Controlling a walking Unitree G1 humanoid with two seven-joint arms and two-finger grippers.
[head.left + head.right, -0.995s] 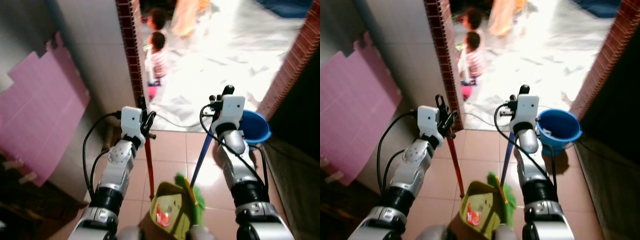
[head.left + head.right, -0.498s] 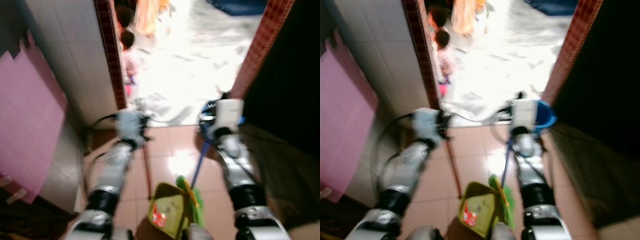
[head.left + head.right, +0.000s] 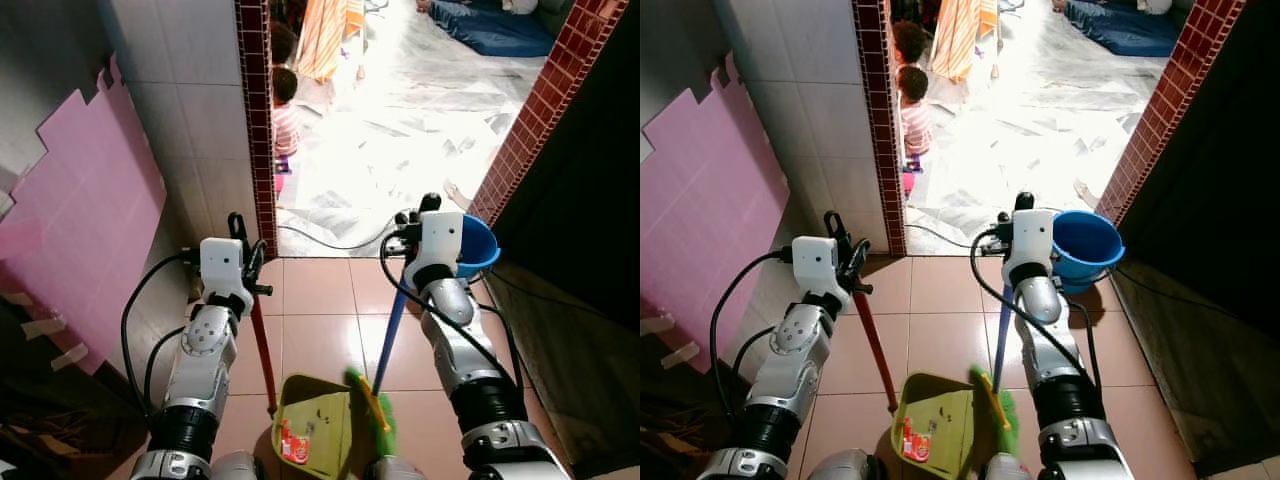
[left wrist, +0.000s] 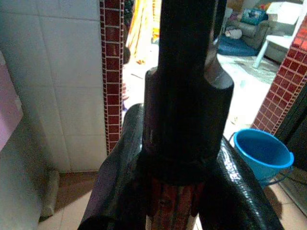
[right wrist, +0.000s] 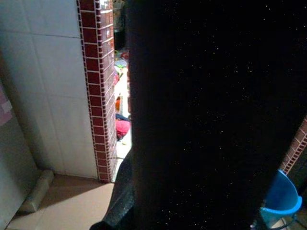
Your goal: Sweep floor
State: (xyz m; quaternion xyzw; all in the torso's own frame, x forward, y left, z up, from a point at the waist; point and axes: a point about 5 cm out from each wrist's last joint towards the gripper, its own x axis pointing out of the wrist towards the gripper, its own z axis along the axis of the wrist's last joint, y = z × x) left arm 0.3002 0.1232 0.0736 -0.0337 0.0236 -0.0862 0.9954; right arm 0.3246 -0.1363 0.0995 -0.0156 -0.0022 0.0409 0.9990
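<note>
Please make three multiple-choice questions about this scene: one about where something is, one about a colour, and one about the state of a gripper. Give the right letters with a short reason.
1. Where does the blue bucket stand?
A. beside the brick doorway edge on the robot's right
B. on the pink board
C. inside the dustpan

2. What colour is the dustpan handle that the left gripper holds?
A. blue
B. red
C. white

3. What is the state of the right gripper?
A. open above the floor
B. shut on the broom handle
C. resting in the bucket

Answers: 1 A, the bucket sits on the tiles by the right brick edge. 2 B, the red stick runs down to the yellow-green dustpan. 3 B, the blue stick runs from that gripper down to the green broom head.
</note>
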